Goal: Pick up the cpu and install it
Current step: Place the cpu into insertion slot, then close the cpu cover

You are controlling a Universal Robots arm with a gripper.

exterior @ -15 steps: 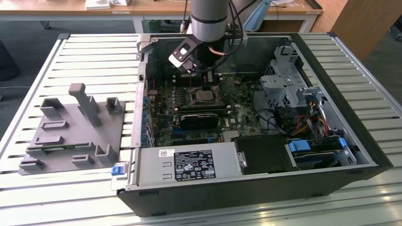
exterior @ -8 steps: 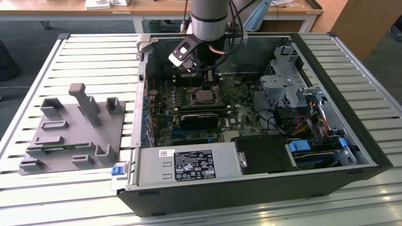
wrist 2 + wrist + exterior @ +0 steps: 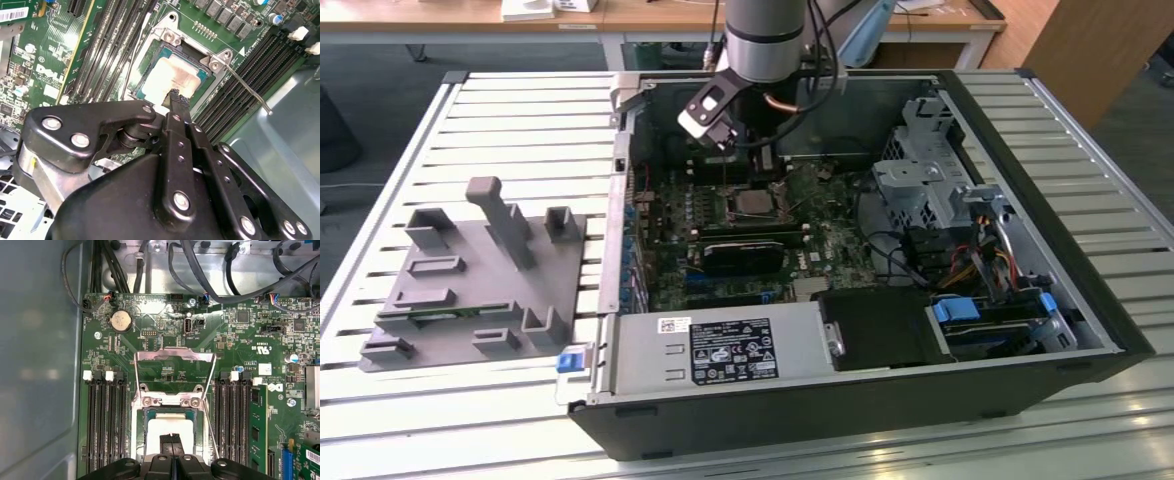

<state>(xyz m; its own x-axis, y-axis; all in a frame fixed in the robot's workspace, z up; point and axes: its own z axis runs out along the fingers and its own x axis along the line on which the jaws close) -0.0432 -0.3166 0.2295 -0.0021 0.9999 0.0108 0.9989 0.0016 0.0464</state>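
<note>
Second wrist view shows cpu (image 3: pixel 172 80) silvery, apparently socketed.

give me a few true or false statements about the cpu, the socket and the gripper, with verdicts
1. The cpu lies flat in the motherboard socket. True.
2. The socket's metal load frame is closed over the cpu. False: it is swung open, off the chip.
3. The gripper has its fingers spread wide apart. False: they are shut together, with the tips just over the cpu.
4. A grey fixture sits outside the computer case, on the exterior view's left. True.
</note>
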